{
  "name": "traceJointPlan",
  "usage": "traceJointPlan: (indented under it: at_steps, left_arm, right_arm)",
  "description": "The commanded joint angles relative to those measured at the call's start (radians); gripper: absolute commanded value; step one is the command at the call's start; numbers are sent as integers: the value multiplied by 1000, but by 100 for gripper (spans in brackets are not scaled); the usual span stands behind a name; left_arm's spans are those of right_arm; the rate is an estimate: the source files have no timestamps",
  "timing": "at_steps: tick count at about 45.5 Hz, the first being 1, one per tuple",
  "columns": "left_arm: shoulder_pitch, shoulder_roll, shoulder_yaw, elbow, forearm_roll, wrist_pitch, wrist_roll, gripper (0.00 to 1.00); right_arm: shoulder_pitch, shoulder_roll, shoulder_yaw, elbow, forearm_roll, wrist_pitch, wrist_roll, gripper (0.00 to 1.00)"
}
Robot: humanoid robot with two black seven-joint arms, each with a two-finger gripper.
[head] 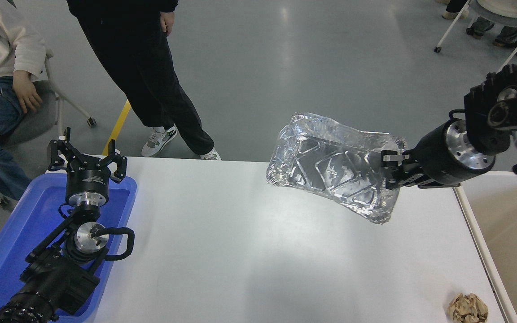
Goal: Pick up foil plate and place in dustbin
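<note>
Your right gripper (391, 169) pinches the foil plate (335, 167) by its rim at 3 o'clock, holding it above the table (249, 251). It looks light, thin and easily crushed, so carry it gently to the dustbin (510, 224) at 4 o'clock. Your left gripper (85, 159) rests spread apart at 9 o'clock.

A long blue plastic tray (11, 244) lies at the left end of the white table (249, 251), overhanging its edge. A small crumpled brown paper ball (467, 308) sits at the near right corner — well apart from the tray. Beyond the far edge, on the grey floor (294, 67), a person in black trousers (151, 76) stands (white trainers), and another in a cream top (2, 40) sits at far left.
</note>
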Motion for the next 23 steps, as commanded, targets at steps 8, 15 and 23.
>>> traceJointPlan:
  at_steps: [8, 15, 23]
  left_arm:
    - [0, 0, 0, 0, 0, 0, 0, 99]
    - [0, 0, 0, 0, 0, 0, 0, 99]
    - [0, 0, 0, 2, 0, 2, 0, 99]
  right_arm:
    - [32, -340, -233, -275, 32, -190, -25, 0]
    - [-88, -560, -147, -388, 32, -328, -77, 0]
    - [-327, -738, 90, -537, 31, -460, -100, 0]
